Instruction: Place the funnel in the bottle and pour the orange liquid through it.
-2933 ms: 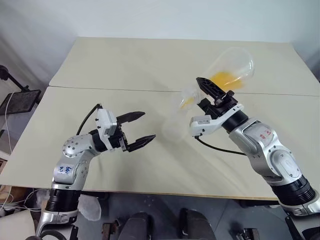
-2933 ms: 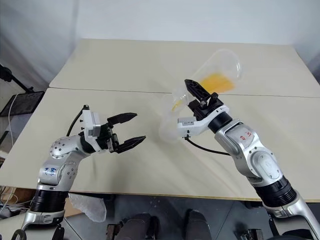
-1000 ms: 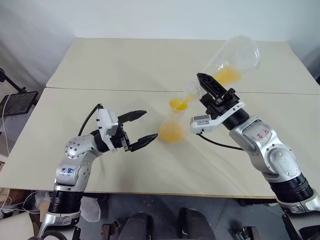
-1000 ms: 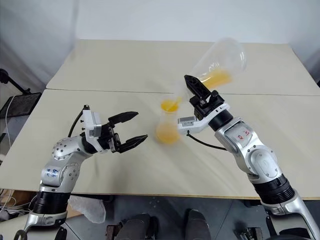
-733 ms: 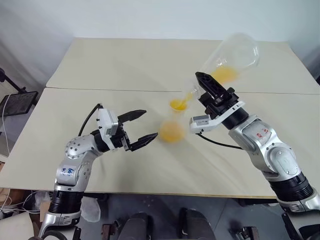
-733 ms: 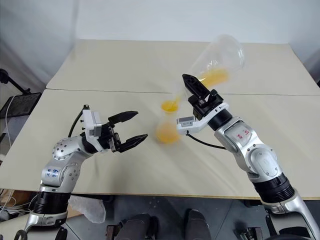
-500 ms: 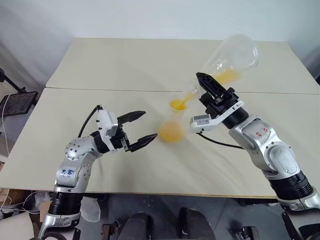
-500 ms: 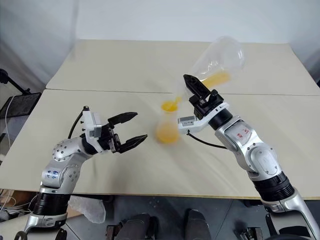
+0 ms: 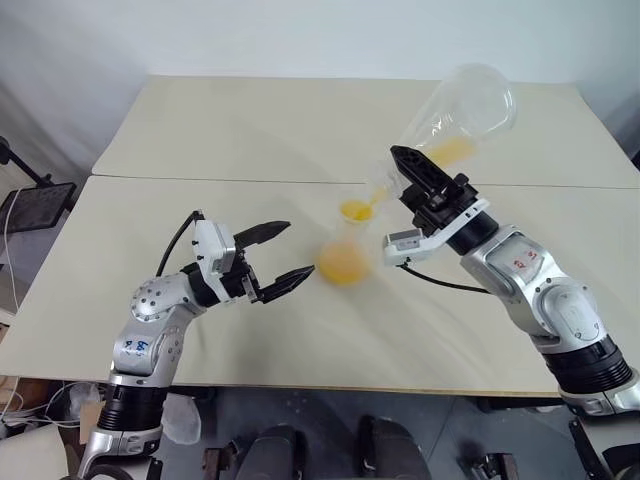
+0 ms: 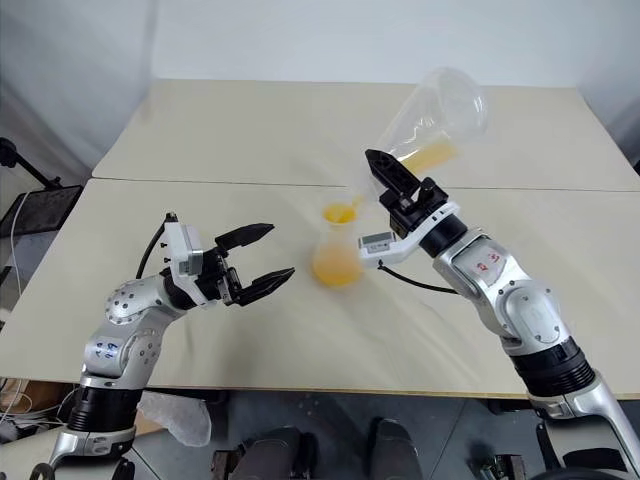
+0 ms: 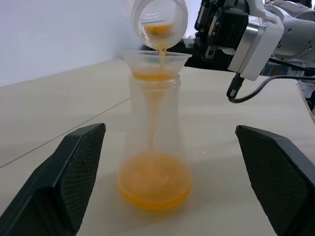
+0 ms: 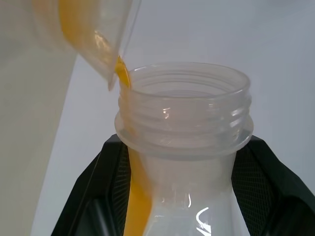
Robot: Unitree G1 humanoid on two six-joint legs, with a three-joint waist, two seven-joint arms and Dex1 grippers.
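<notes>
The small clear bottle (image 9: 344,258) stands upright on the table (image 9: 200,130), with orange liquid (image 11: 154,184) pooled in its base. The clear funnel (image 11: 156,61) sits in its neck and holds some orange too. My right gripper (image 9: 405,172) is shut on the neck of a larger clear flask (image 9: 465,105). That flask is tipped mouth-down over the funnel, and a thin orange stream (image 11: 160,48) runs from its lip into the funnel. Some orange remains in the flask (image 10: 430,157). My left gripper (image 9: 298,249) stands open just left of the bottle, apart from it.
Two pale tabletops meet at a seam (image 9: 230,180) running behind the bottle. The near table edge (image 9: 330,385) lies close below my arms. A dark stand (image 9: 35,205) is off the table at the far left.
The orange liquid has kept running from the flask into the bottle; the flask holds less and is tipped slightly more. The left gripper has stayed put.
</notes>
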